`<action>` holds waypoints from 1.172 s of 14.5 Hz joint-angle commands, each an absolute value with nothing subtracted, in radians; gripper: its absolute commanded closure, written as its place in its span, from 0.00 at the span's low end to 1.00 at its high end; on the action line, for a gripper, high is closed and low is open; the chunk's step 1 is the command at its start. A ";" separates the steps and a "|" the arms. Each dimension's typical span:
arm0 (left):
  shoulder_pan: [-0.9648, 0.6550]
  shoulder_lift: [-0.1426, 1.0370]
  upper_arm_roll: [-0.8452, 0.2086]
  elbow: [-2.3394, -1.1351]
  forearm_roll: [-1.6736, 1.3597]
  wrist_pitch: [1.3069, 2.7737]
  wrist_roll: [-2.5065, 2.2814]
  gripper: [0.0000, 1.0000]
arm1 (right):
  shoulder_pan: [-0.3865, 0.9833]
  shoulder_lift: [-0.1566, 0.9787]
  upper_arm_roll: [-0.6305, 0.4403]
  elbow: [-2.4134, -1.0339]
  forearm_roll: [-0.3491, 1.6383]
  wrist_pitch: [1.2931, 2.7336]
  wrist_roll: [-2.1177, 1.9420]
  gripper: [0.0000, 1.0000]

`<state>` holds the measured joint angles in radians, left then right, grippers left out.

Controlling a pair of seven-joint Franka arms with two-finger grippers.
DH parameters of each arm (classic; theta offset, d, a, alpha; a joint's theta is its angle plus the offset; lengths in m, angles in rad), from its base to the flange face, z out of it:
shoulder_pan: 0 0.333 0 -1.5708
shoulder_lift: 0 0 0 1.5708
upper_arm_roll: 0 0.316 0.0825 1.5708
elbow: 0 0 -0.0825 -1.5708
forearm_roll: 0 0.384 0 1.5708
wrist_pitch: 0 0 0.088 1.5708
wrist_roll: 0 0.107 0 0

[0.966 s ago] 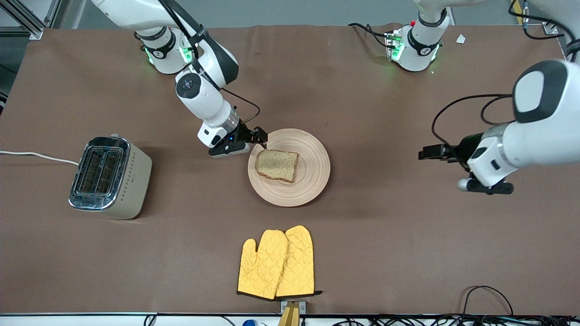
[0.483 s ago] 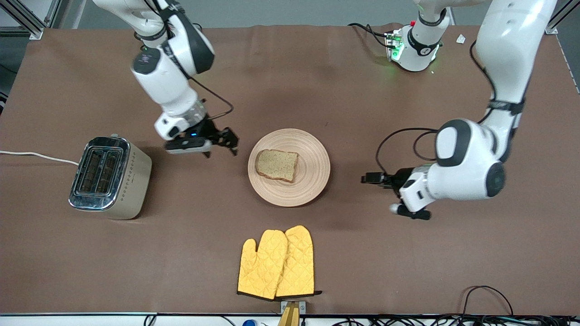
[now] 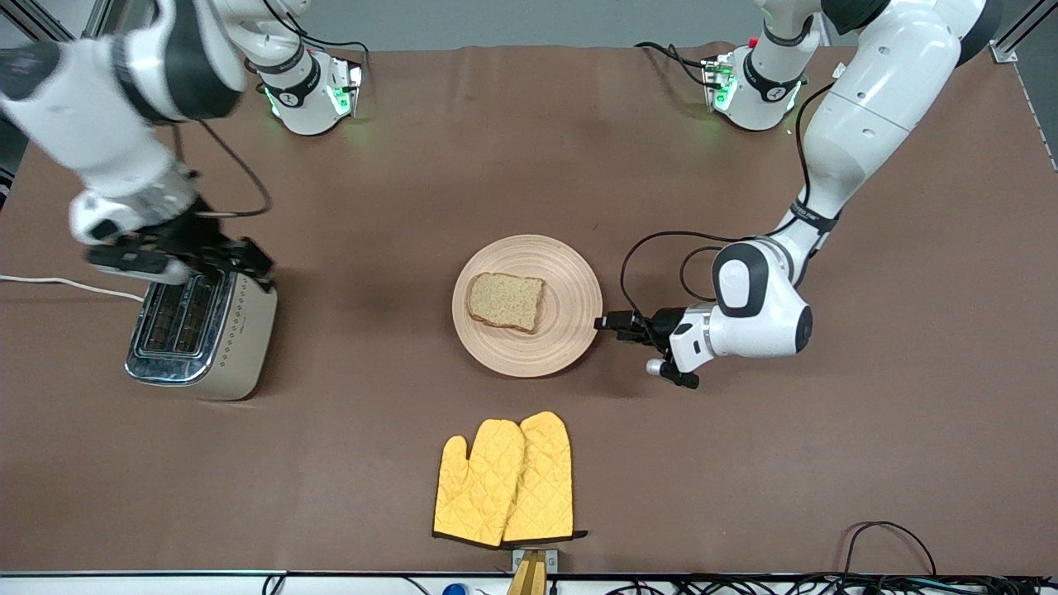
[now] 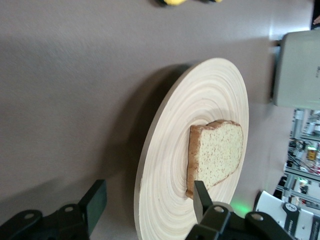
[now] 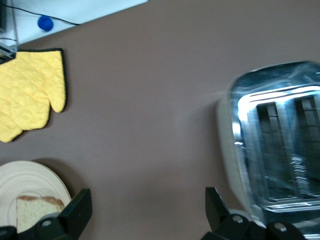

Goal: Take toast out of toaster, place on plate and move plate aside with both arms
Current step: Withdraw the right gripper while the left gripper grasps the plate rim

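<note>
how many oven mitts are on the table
2. The mitts lie side by side, touching or slightly overlapping, nearer the front camera than the plate. Both are yellow and flat on the table. None appears hidden.

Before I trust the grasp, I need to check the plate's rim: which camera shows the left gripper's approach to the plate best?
The left wrist view: the open left gripper straddles the plate rim edge-on. The front view shows the plate whole but the gripper small at its edge. The right wrist view catches only a slice of plate.
</note>
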<state>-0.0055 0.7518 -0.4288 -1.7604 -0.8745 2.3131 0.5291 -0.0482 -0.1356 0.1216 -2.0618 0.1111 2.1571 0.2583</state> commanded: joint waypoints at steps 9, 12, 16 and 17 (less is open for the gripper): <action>-0.044 0.792 -0.437 -1.802 -1.062 2.327 0.669 0.42 | -0.120 -0.094 0.020 -1.535 0.020 1.663 0.092 0.00; -0.043 0.792 -0.437 -1.810 -1.062 2.327 0.669 0.66 | -0.115 -0.019 0.018 -1.434 -0.008 1.574 0.097 0.00; -0.026 0.782 -0.437 -1.807 -1.060 2.319 0.666 1.00 | -0.103 0.014 0.020 -1.437 -0.014 1.531 0.104 0.00; -0.023 0.779 -0.437 -1.806 -1.060 2.315 0.663 1.00 | -0.101 0.015 0.020 -1.437 -0.015 1.508 0.107 0.00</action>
